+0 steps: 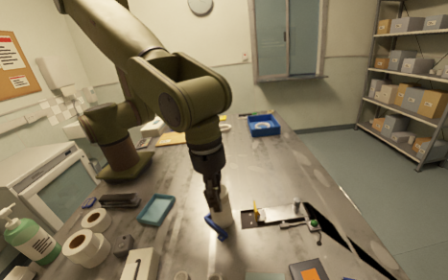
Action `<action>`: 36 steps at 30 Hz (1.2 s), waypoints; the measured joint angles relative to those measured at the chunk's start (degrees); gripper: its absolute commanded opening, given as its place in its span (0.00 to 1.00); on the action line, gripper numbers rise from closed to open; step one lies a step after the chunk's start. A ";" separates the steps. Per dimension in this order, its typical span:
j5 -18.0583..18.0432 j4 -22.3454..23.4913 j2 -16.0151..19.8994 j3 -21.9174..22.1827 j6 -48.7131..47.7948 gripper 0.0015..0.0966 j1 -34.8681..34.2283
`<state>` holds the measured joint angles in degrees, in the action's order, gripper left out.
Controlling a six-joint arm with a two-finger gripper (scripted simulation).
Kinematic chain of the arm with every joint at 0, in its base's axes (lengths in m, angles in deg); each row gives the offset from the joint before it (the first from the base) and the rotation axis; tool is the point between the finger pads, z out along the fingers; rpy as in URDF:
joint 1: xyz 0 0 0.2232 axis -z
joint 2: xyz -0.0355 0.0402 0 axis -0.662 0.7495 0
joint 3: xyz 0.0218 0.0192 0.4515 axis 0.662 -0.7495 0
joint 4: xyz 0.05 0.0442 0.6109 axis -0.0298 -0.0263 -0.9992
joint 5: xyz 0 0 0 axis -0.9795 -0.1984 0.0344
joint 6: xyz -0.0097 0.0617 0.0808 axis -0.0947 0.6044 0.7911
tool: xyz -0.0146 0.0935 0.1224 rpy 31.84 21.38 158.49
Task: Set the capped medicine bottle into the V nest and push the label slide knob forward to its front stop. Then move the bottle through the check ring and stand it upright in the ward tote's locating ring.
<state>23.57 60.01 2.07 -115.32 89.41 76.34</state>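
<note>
The white medicine bottle [223, 207] stands upright on the steel table, just left of the nest fixture, and my gripper [214, 204] is clamped around its side. A blue ring piece [215, 226] sits on the table at the bottle's base. The dark fixture plate [271, 215] lies to the right, with a small yellow block [256, 211] at its left end and a slide bar ending in a green knob [313, 223]. The blue ward tote [264, 124] sits far back on the table with a white ring inside it.
The arm's base [120, 158] stands at the table's left. A teal tray [156, 209], tape rolls [89, 235] and a green pump bottle [27, 237] lie front left. A dark triangular gap [338, 235] opens by the table's right edge. Shelves [418, 81] line the right wall.
</note>
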 measured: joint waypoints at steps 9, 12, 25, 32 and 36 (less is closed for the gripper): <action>0.00 0.00 0.00 0.00 0.00 0.43 0.00; 0.00 0.00 0.00 0.00 0.00 0.49 0.00; 0.05 0.01 0.01 -0.04 0.00 0.76 0.00; 0.06 0.02 0.02 -0.07 0.00 0.83 0.01; 0.06 0.02 0.02 -0.07 0.00 0.83 0.01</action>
<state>23.63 60.02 2.09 -115.39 89.41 76.34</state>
